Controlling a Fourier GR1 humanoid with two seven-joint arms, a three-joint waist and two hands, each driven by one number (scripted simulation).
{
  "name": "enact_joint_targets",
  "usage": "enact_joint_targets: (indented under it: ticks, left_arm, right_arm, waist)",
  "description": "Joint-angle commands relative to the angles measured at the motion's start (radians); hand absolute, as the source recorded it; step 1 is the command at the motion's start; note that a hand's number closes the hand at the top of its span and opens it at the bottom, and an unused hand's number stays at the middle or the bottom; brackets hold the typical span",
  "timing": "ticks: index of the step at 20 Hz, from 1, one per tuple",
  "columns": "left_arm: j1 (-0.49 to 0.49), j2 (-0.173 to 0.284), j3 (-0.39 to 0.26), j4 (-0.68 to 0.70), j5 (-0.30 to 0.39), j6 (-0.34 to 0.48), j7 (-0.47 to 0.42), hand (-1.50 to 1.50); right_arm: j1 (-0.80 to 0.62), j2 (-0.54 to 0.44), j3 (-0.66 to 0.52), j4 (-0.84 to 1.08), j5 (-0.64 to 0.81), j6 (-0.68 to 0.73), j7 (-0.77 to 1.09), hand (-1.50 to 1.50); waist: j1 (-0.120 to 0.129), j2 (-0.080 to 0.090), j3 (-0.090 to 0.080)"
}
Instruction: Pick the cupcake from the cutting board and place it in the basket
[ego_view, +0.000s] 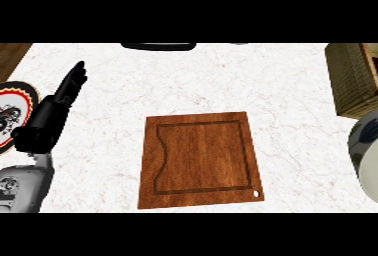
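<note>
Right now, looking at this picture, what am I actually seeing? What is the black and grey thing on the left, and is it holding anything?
You are looking steeply down at a kitchen counter, as if from the robot's own head. The black shape on the left is the robot's left hand, on a grey forearm that comes up from the lower edge. Its fingers are straight and point away from you; it holds nothing and seems to be resting. The right hand is not visible; the grey and white rounded thing at the right edge is a pot or jar.

In the middle lies a wooden cutting board, with nothing on it. No cupcake shows here. At the left edge is part of a round plate with a printed picture. At the upper right is a corner of a woven basket.
</note>
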Motion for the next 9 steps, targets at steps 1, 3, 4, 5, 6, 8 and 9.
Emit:
enact_joint_targets:
  ticks: [1, 3, 4, 5, 6, 8, 9]
  left_arm:
    - [0.006, 0.003, 0.008, -0.013, 0.003, 0.0, 0.0, 0.0]
    - [-0.026, 0.004, 0.005, 0.015, -0.007, 0.0, 0.01, 0.0]
    - [-0.024, -0.003, -0.005, 0.008, -0.02, 0.011, -0.004, 0.0]
    - [-0.004, -0.011, -0.013, 0.011, -0.015, 0.003, -0.007, 0.0]
    - [-0.026, -0.012, -0.005, -0.008, -0.005, 0.008, 0.019, 0.0]
    - [-0.015, -0.014, -0.004, 0.005, -0.014, 0.014, -0.004, 0.0]
    - [-0.03, -0.022, -0.014, 0.011, -0.03, 0.025, -0.007, 0.0]
  right_arm:
    - [-0.033, -0.052, -0.101, 0.075, -0.087, -0.099, 0.118, -1.5]
    - [0.0, -0.081, -0.134, 0.098, -0.119, -0.142, 0.117, -1.5]
    - [-0.003, -0.075, -0.145, 0.096, -0.131, -0.189, 0.136, -1.5]
    - [0.003, -0.108, -0.153, 0.098, -0.138, -0.189, 0.144, -1.5]
    - [0.029, -0.117, -0.165, 0.1, -0.151, -0.21, 0.122, -1.5]
    - [0.036, -0.169, -0.184, 0.103, -0.171, -0.195, 0.155, -1.5]
    - [0.037, -0.188, -0.19, 0.099, -0.178, -0.193, 0.143, -1.5]
  waist:
    - [0.005, 0.004, 0.0]
    - [-0.005, 0.013, 0.002]
    - [0.003, 0.014, 0.002]
    - [0.006, 0.017, 0.003]
    - [0.006, 0.016, 0.005]
    - [0.002, 0.017, 0.005]
    - [-0.005, 0.02, 0.006]
